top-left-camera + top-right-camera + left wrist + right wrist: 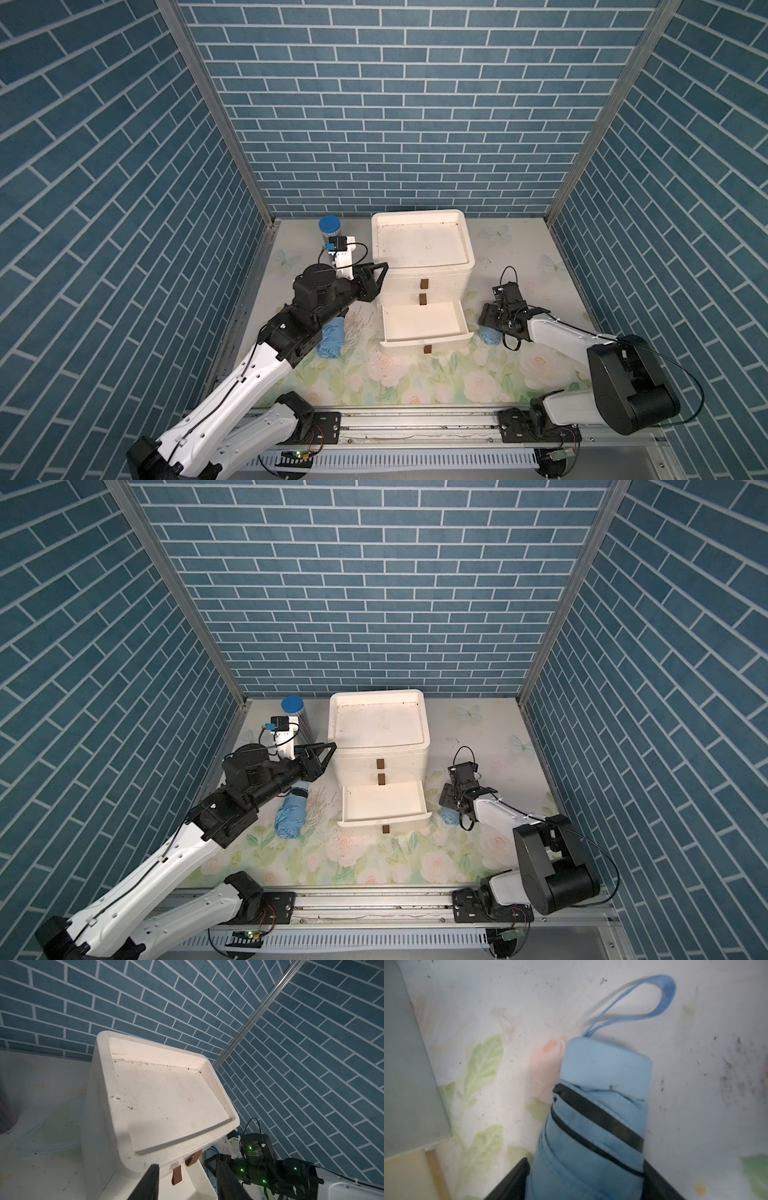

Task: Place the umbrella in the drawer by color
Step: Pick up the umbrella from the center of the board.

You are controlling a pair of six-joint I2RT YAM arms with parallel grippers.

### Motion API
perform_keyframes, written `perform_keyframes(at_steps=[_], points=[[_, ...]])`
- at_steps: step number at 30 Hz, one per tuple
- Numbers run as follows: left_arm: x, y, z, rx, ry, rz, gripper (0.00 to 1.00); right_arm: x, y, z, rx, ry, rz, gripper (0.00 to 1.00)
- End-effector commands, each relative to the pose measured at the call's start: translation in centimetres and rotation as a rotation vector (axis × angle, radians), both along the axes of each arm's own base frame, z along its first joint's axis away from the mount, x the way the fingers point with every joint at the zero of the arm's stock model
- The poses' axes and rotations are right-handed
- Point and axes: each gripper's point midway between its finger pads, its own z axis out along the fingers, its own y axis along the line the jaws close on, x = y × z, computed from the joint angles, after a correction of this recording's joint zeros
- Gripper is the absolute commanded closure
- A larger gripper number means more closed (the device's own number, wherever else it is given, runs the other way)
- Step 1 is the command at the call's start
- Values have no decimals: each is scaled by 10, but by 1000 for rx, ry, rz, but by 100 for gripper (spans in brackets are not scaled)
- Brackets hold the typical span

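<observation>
Light-blue folded umbrella (591, 1126) was seen lying on floral mat (477, 1064), just beside open white drawer (424, 322). Right gripper (585, 1162) was closing around its sides. Left gripper (187, 1162) was held part-open, empty, near drawer unit (166, 1095). Second blue umbrella (331, 340) was seen under left arm.

**White cabinet (166, 1101) hogging the wrist cam**

Recessed top is scuffed and speckled. Two brown tabs (177, 1176) on its front; the drawer (200, 1186) beneath looks pulled out, but only a corner shows. The left gripper (187, 1167) has fingers apart, nothing between. Beyond, the right arm (257, 1159) shows green lights.
</observation>
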Motion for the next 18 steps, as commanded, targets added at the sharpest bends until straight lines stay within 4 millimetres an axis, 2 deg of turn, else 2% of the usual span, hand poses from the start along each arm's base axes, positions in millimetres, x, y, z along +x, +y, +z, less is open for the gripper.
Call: perform_keyframes(at_steps=[1, 4, 8, 11, 12, 14, 18], points=[[-5, 0, 2, -16, -8, -12, 51, -8, -4, -2, -13, 34, -11, 44], [-6, -3, 1, -16, -5, -27, 51, -7, -2, 10, 15, -9, -12, 68], [-9, -13, 2, -29, -3, -80, 51, -5, 7, 35, 84, -89, 13, 81], [-15, -24, 7, -53, -22, -138, 49, -3, 13, 61, 135, -163, 29, 96], [-19, -29, 9, -64, -29, -169, 47, -1, 16, 75, 165, -209, 41, 100], [-27, -39, 11, -87, -37, -234, 43, 0, 26, 108, 239, -320, 82, 100], [-41, -59, 10, -124, -38, -357, 39, -13, 52, 204, 460, -636, 214, 100]])
